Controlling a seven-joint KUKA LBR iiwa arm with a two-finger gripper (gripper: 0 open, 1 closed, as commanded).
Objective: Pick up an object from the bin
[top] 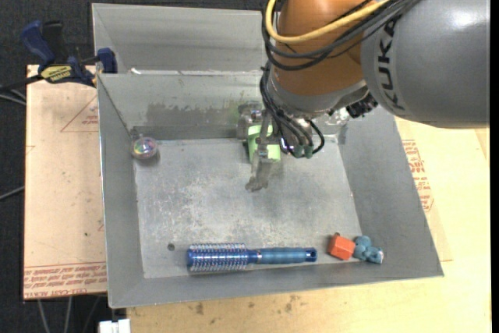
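My hand (260, 171) is down in the middle of the bin (117, 168), a little toward the far wall, right beside a small green thing (255, 143). I cannot tell whether my hand is open or closed, or whether the green thing is in its grip. Well off to the left sits a shiny little ball (145, 150). Along the near wall lies a blue hairbrush (249, 256), and just right of it an orange block (340, 246) touches a small blue toy (368, 251).
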